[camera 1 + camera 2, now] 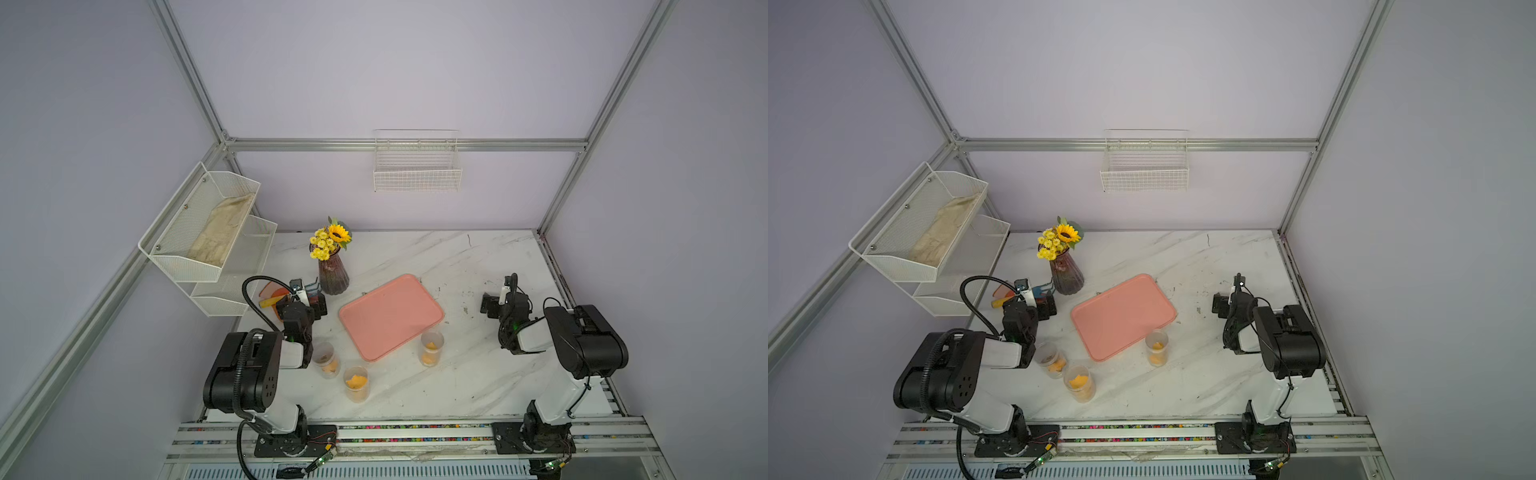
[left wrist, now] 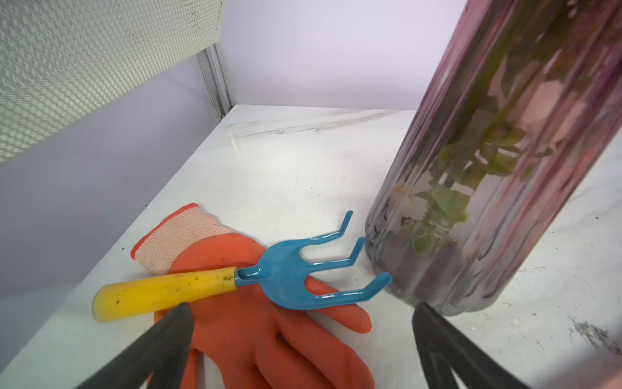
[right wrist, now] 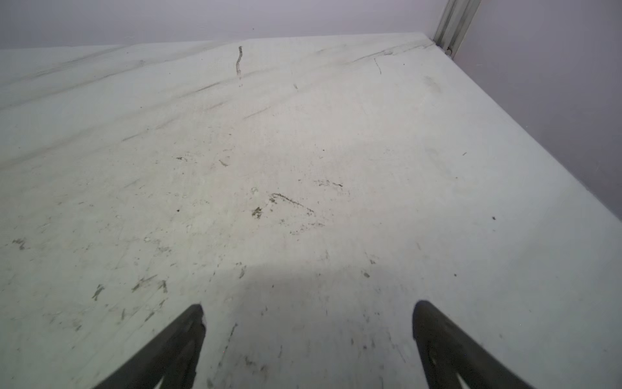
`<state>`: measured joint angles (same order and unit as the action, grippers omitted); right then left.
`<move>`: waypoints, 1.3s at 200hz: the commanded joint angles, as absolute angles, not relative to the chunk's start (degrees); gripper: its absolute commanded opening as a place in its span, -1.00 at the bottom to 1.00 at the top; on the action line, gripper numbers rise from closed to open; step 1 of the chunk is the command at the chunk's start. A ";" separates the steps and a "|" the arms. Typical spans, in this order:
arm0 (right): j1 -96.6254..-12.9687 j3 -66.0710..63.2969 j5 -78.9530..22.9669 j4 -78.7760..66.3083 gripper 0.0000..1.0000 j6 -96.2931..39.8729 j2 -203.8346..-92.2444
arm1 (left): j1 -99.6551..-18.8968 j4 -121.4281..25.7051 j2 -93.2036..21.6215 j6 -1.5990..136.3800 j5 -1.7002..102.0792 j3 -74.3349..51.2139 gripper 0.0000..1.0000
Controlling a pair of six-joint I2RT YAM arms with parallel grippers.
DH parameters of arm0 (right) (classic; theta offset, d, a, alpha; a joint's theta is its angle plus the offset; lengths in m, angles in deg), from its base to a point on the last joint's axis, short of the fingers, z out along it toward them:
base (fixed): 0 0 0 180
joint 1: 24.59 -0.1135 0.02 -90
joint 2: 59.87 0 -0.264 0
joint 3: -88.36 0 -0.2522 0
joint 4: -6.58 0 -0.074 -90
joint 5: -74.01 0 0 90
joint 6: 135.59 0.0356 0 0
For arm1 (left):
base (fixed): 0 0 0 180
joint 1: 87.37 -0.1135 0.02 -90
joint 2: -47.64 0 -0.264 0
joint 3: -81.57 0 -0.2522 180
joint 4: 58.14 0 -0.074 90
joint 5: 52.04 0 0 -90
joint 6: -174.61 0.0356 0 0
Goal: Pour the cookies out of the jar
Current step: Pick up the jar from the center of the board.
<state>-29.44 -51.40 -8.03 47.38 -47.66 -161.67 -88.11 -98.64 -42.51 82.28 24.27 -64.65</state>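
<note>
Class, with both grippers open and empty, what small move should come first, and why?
Probably swing the right gripper toward the nearest jar: it stands upright beside the pink tray with cookies inside, nothing is gripped yet, and the tray is bare.

table (image 1: 478, 266): white marble | tray (image 1: 390, 318): centre, skewed | vase (image 1: 333, 276): 10 o'clock | glove (image 1: 271, 289): 9 o'clock, rake (image 2: 269, 272) across it | two jars (image 1: 356, 384): 7 o'clock | third jar (image 1: 432, 348): 5 o'clock, beside tray
</note>
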 commanded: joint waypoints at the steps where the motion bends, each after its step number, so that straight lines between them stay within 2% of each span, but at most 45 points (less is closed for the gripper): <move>1: -29.69 -50.88 -7.51 47.51 0.95 -48.68 -161.65 | -88.42 -100.28 -42.10 82.06 23.72 -64.10 1.00; 260: -28.09 -50.17 -9.07 45.34 0.95 -45.98 -160.70 | -88.39 -98.72 -41.13 82.07 24.11 -63.64 1.00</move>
